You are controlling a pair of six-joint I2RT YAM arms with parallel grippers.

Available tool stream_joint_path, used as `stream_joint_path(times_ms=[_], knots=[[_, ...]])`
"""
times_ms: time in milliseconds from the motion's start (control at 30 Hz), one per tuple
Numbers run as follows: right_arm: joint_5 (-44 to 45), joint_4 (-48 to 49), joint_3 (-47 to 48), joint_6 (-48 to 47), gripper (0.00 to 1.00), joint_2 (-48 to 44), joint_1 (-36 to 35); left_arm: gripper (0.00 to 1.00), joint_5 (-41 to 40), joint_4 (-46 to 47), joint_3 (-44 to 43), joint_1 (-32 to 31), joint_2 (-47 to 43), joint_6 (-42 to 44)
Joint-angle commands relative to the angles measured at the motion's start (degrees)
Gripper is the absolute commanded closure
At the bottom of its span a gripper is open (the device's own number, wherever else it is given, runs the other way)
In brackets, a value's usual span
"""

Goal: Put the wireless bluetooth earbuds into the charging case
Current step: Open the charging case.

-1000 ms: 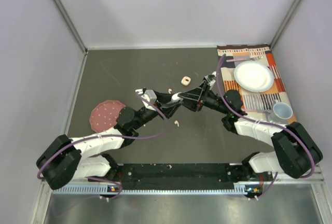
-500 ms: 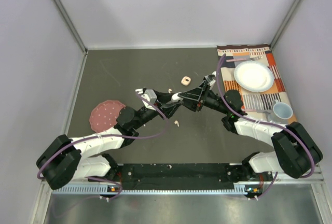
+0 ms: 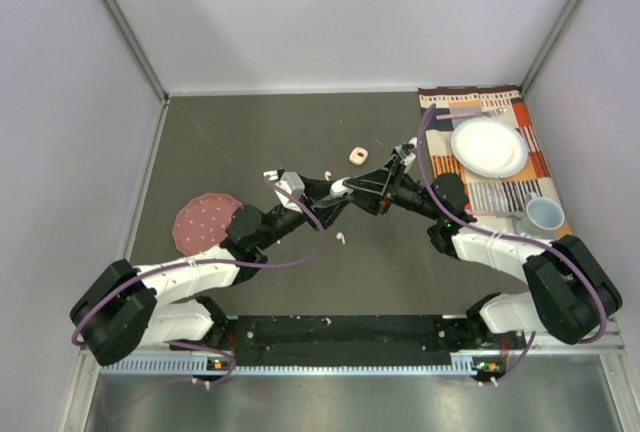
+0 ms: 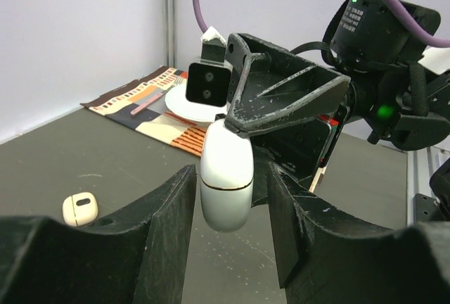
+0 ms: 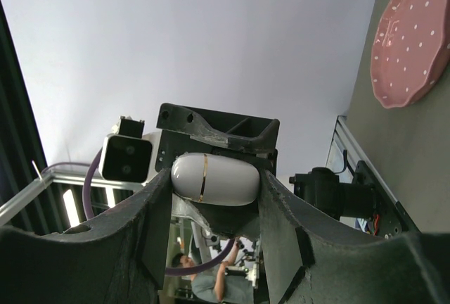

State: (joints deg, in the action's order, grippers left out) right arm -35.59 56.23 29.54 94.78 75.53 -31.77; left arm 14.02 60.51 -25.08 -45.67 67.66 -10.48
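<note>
Grey table point(image 3: 250, 142) and pale lilac walls surround two arms that meet nose to nose over the middle. Between them, lifted off the surface, is the white case point(image 4: 226, 184): a smooth, glossy egg shape with a thin gold seam around its waist and its lid shut. The left gripper point(image 4: 232, 174) has its fingers drawn in close on either side of the lower half. The right gripper point(image 5: 214, 181) is closed on the other end.

Nothing is in the case yet. One earbud point(image 3: 343, 238) lies on the table just in front of the grippers and a second earbud point(image 3: 327, 173) just behind them. Both are tiny pale specks, too small for their colour to be certain. A small peach case point(image 3: 356, 156) sits a little further back.

The likely trouble is the shell itself. It is rounded and slick, so any uneven pull while prising the lid could squirt it out of both grips, and it might land on the loose earbuds and scatter them. Such small, stemmed pieces will also be awkward for broad fingers to pinch.

Off to the left is a pink dotted plate point(image 3: 205, 220), and to the right a striped mat point(image 3: 500, 192).
</note>
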Motion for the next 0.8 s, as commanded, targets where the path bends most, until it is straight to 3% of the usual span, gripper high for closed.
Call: stream_joint_path(times_ms=[0, 333, 633, 767], knots=[[0.7, 4.0, 0.4, 0.2, 0.68, -0.8, -0.5, 0.50, -0.7, 0.5, -1.4, -0.3, -0.7, 1.2], [0.8, 4.2, 0.1, 0.4, 0.68, -0.7, -0.5, 0.60, -0.8, 5.5, -0.9, -0.3, 1.5, 0.2], [0.9, 4.4, 0.0, 0.6, 0.68, -0.7, -0.5, 0.76, 0.0, 5.6, -0.5, -0.3, 2.1, 0.1], [1.0, 4.7, 0.1, 0.6, 0.68, -0.7, -0.4, 0.73, -0.6, 5.1, 0.3, -0.3, 1.5, 0.5]])
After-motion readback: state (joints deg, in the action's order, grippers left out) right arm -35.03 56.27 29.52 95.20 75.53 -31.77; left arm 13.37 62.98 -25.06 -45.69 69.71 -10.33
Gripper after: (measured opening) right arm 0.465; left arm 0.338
